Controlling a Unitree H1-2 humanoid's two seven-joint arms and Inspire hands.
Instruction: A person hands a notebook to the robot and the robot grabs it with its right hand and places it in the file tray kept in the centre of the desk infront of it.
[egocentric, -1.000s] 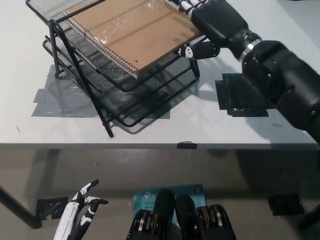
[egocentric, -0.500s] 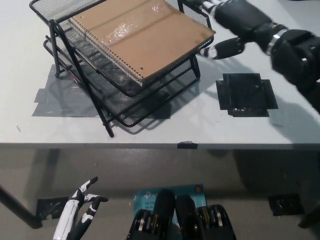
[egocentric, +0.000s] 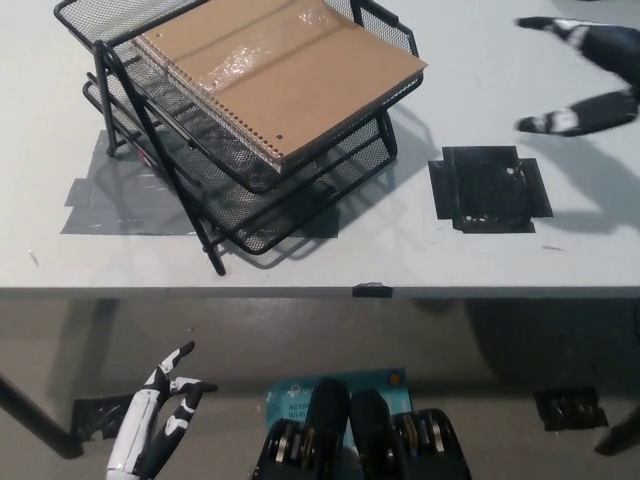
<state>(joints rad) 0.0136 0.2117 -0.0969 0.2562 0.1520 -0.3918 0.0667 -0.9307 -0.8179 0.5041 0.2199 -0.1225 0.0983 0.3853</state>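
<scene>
1. The notebook (egocentric: 283, 78) lies in the top tier of the file tray (egocentric: 235, 190), one corner overhanging its rim.
2. My right hand (egocentric: 590, 75) hovers over the surface (egocentric: 330, 255), fingers spread, holding nothing.
3. My left hand (egocentric: 160, 415) hangs below the surface edge, fingers apart.

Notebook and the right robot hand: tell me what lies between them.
Head view: bare white desk separates the notebook from the open right robot hand; the black tape patch sits nearer the camera, below that stretch.
</scene>
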